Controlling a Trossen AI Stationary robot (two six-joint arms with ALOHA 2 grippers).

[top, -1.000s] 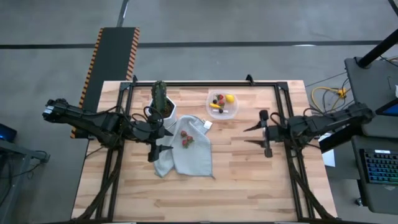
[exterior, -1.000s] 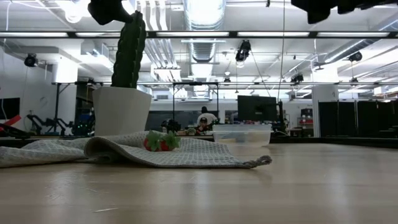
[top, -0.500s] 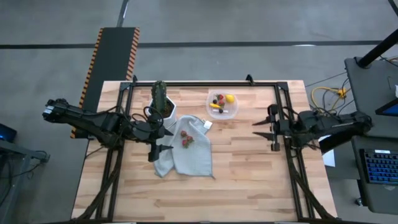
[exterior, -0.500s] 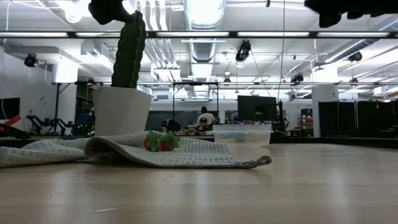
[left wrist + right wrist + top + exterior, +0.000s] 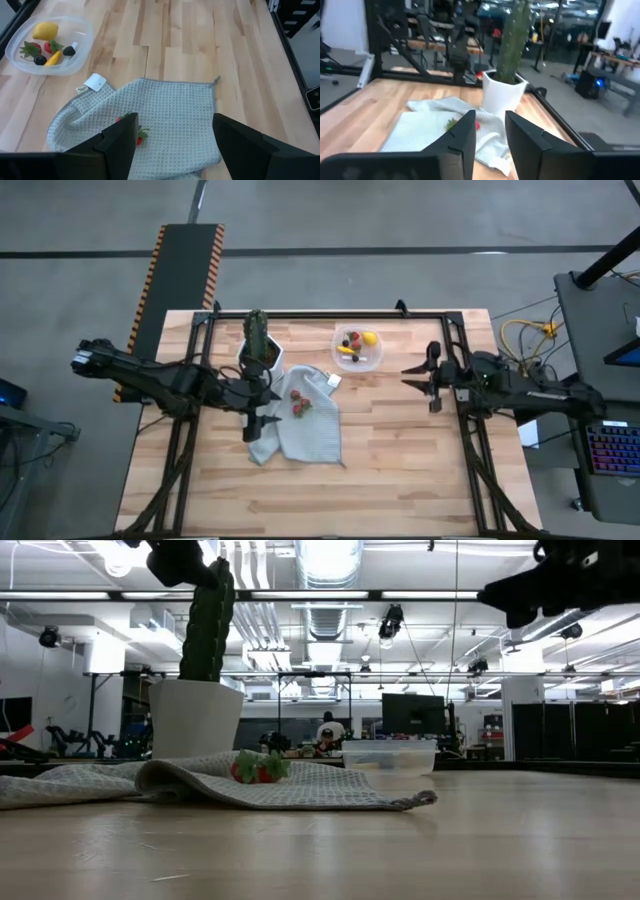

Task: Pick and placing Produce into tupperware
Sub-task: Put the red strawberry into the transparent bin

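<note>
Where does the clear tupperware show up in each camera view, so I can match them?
High view: the tupperware sits at the table's far edge, right of the cactus pot.
Low view: tupperware at centre, behind the grey cloth.
Left wrist view: upper left corner, fruit inside.
Right wrist view: not in it.
Shared landmark: the grey cloth, in all four.

Clear rounded-square tupperware (image 5: 358, 348) sits upright near far edge of tabletop, no lid. Inside: yellow lemon (image 5: 45, 31), red berries (image 5: 48, 47), dark berries (image 5: 69, 50), yellow-orange long piece (image 5: 54, 58). Three red strawberries (image 5: 298, 406) with green leaves lie apart from it, toward left edge.
</note>
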